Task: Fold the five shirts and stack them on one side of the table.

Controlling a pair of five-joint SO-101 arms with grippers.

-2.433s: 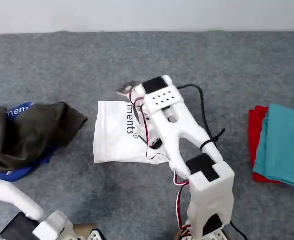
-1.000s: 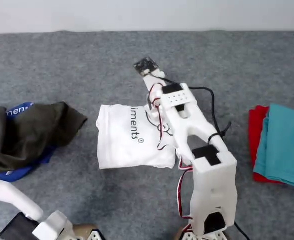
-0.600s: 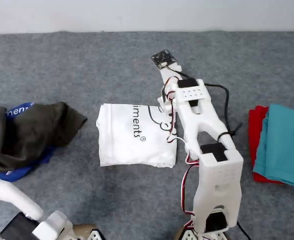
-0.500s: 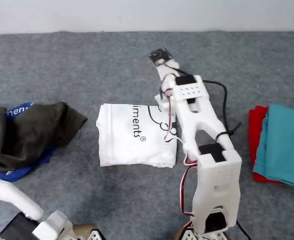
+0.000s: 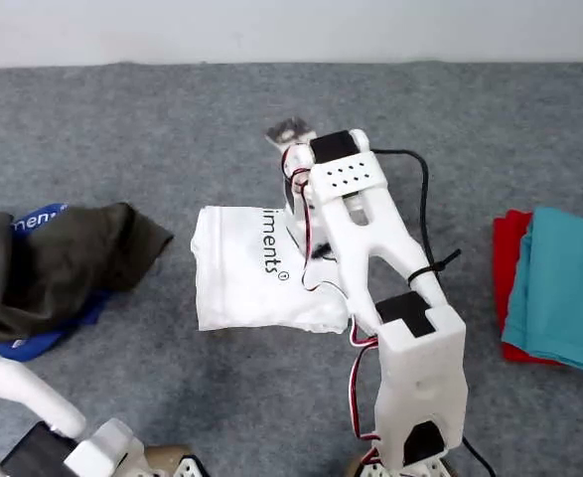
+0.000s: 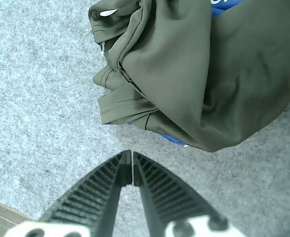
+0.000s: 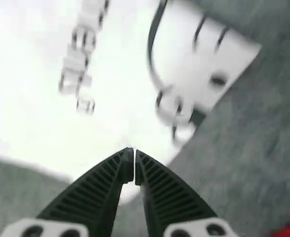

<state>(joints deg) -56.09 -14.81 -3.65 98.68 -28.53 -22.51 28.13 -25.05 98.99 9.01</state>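
The grey felt table (image 5: 122,119) is serving as the work surface, and the white shirt (image 5: 246,268) is lying folded at its middle, printed side up, taken here as the reference point. Beyond the white shirt on the right arm's side, a teal shirt (image 5: 564,288) is resting folded on a red shirt (image 5: 510,268), evidently the stack being built. On the white shirt's other side, an olive shirt (image 5: 63,258) is lying crumpled over a blue shirt (image 5: 33,343), both awaiting folding. The right gripper (image 7: 134,163) is hovering over the white shirt's right part with jaws pressed together on nothing (probably between grasps, the fold appearing finished). The left gripper (image 6: 132,170) is likewise closed and empty, hanging over bare felt just beside the olive shirt, well apart from the white shirt. Compared with half a second ago, the right gripper has swung its body a little leftward, staying over the white shirt's right part; the shirts are lying unchanged.
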